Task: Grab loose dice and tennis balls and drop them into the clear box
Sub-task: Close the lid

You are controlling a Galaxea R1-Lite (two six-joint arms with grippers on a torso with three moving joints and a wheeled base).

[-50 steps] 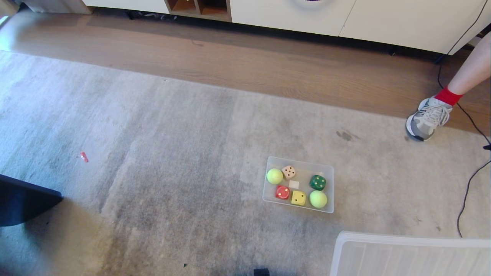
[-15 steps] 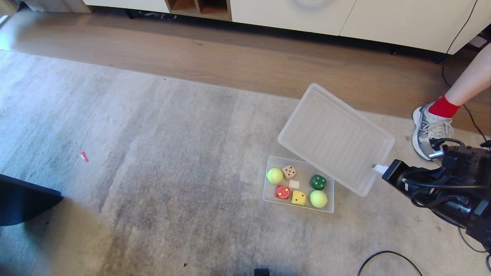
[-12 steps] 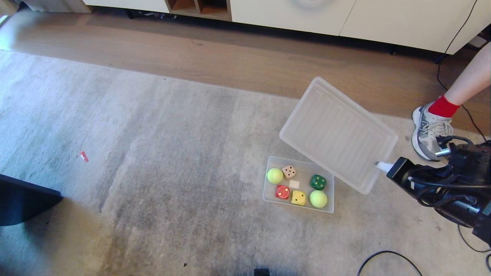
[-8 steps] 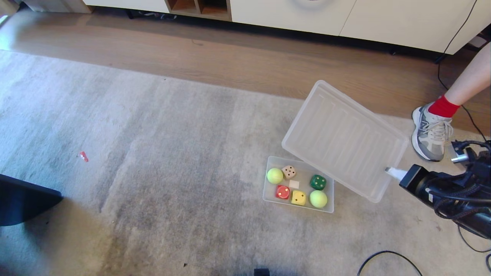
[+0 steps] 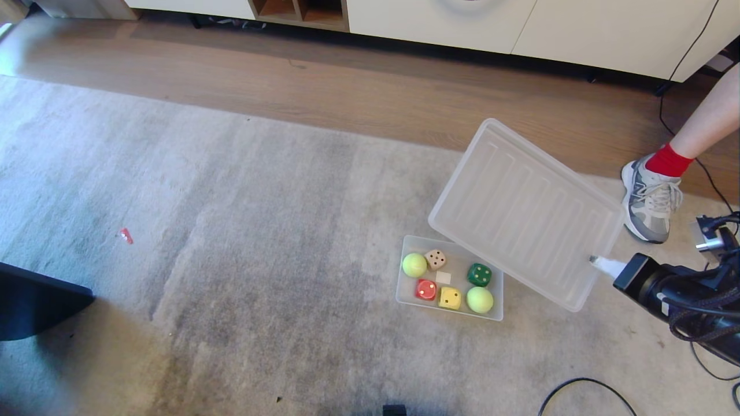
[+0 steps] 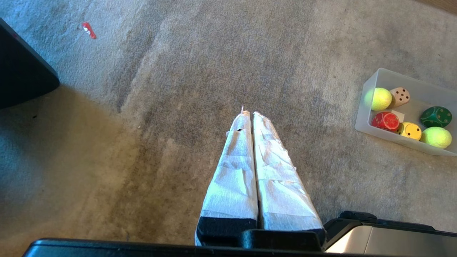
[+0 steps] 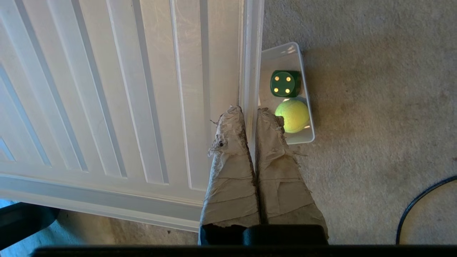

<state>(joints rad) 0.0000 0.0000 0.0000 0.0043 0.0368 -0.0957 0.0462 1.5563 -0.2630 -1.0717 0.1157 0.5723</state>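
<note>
The clear box [image 5: 448, 310] sits on the carpet. It holds a red die [image 5: 426, 289], a yellow die [image 5: 450, 298], a dark green die [image 5: 479, 274], a beige die [image 5: 435, 259] and two tennis balls [image 5: 414, 264] [image 5: 480, 300]. My right gripper [image 5: 598, 264] is shut on the rim of a flat ribbed translucent tray [image 5: 526, 211], which hangs tilted above the box's far right corner. In the right wrist view, the right gripper [image 7: 250, 110] pinches the tray's edge [image 7: 251, 53] beside the green die [image 7: 285, 83]. My left gripper [image 6: 249, 114] is shut and empty above bare carpet.
A person's foot in a grey shoe with a red sock [image 5: 650, 199] stands at the right on the carpet's edge. A black cable [image 5: 584, 387] loops near the front right. White cabinets [image 5: 520, 23] line the far wall. A small red scrap [image 5: 126, 236] lies at the left.
My right arm has come down, carrying the tray with it, so the tray covers more of the box. The box and its contents have not moved.
</note>
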